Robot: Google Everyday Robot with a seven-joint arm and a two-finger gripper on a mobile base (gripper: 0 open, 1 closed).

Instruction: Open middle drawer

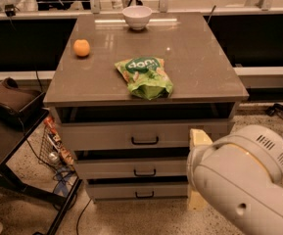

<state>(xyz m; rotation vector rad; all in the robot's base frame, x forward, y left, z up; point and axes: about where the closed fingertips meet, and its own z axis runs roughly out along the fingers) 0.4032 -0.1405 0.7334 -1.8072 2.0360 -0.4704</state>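
Observation:
The grey cabinet has three stacked drawers. The middle drawer (131, 168) has a medium-height light-grey front with a small black bar handle (144, 173), and its front is flush with the others. My gripper (192, 168) is at the lower right, in front of the right end of the drawer fronts, largely hidden behind my bulky white arm (241, 180). One cream finger (198, 137) shows above the arm and another (196, 199) below it, far apart, holding nothing. The gripper is right of the handle and apart from it.
The taller top drawer (141, 135) and the slim bottom drawer (136, 191) sit above and below. On the cabinet top (204, 67) are a green snack bag (145, 76), an orange (81, 47) and a white bowl (137, 16). A dark cart (9, 106) and cables stand at the left.

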